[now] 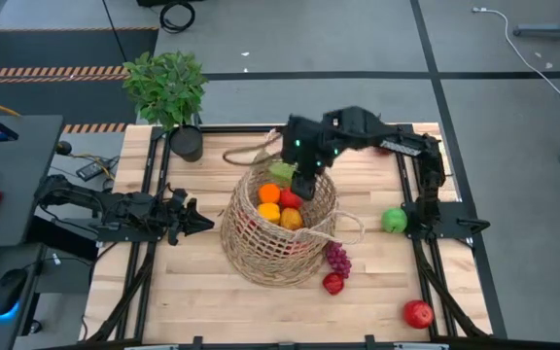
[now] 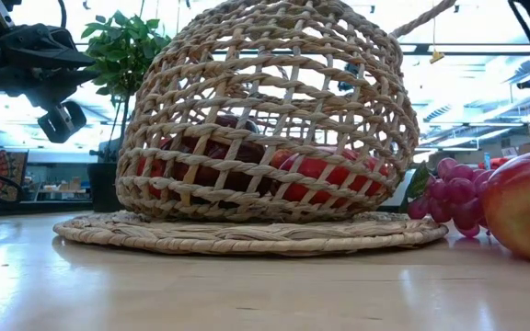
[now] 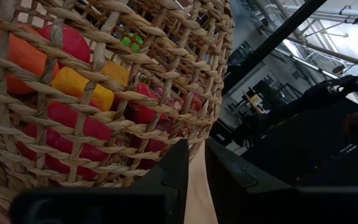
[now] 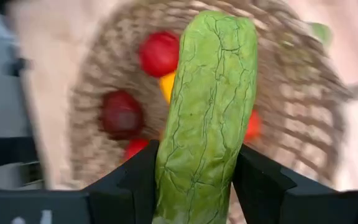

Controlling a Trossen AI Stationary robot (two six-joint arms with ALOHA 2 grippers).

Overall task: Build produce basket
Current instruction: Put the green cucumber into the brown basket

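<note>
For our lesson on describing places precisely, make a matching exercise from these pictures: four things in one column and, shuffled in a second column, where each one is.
Things:
1. cucumber
2. green apple
3. purple grapes
4. potted plant

Places:
A. at the table's far left corner
B. on the table beside the basket's base
C. clamped in the right tool above the basket
D. on the table by the right arm's base

Pairs: 1-C, 2-D, 3-B, 4-A
</note>
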